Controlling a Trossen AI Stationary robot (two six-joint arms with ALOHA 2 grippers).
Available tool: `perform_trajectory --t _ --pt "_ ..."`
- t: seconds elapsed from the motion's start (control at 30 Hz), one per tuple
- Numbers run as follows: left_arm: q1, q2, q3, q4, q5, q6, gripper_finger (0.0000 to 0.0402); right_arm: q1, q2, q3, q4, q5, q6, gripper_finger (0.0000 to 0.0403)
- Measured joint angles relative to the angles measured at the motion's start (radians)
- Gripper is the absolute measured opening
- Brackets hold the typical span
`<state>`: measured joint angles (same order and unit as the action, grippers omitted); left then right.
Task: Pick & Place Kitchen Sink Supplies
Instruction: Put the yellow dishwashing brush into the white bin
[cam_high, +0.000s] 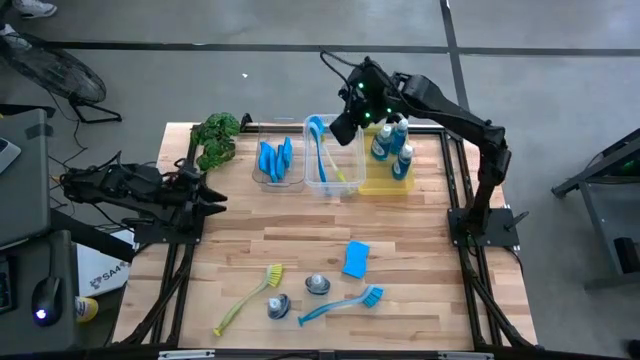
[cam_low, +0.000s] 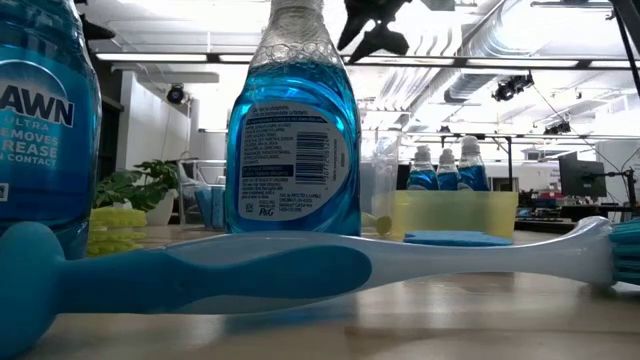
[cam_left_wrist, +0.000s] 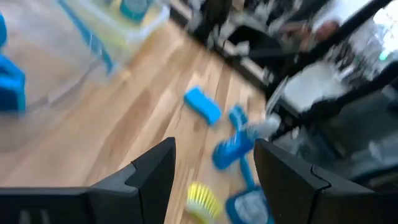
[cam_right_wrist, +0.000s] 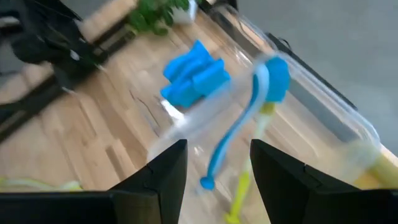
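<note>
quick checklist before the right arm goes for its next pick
1. Right tool empty: ok, fingers apart with nothing between them.
2. Right tool clear of the bins: ok, it hangs above the clear plastic middle bin, not inside it.
3. Brushes settled in that bin: ok, a blue long-handled brush and a yellow-green one lie inside.
4. Left tool out of the way: ok, open and empty at the table's left edge.
5. Items left to pick: not ok, the flat blue sponge, two blue-liquid bottles, a blue dish brush and a yellow-green dish brush lie on the wooden table.
6. Space in the yellow bin: cannot tell.
</note>
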<state>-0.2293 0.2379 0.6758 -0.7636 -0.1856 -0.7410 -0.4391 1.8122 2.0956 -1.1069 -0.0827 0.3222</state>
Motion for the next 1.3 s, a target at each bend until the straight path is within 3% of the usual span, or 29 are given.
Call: perform_trajectory --t 0.3,0.63,0.73,1.03,1.3 --pt "0.0 0.17 -0.001 -0.089 0.173 -0.029 0.0214 0.118 -0.009 0.0 -0.204 0.202 0.078 0.0169" --pt "-0.004 0.39 -0.001 -0.113 0.286 -0.142 0.0214 0.221 -0.047 -0.059 -0.288 0.29 0.046 0.0169" --pt "-0.042 0.445 -0.001 -0.095 0.272 -0.203 0.0214 0.235 -0.13 -0.196 -0.196 0.281 0.033 0.0169" --pt "-0.234 0.64 0.0 0.059 0.17 -0.466 0.0214 0.277 -0.519 -0.785 0.24 0.203 0.073 0.0169" --pt "-0.392 0.891 0.0 0.224 0.168 -0.736 0.0214 0.342 -0.773 -1.095 0.431 0.17 0.107 0.0169"
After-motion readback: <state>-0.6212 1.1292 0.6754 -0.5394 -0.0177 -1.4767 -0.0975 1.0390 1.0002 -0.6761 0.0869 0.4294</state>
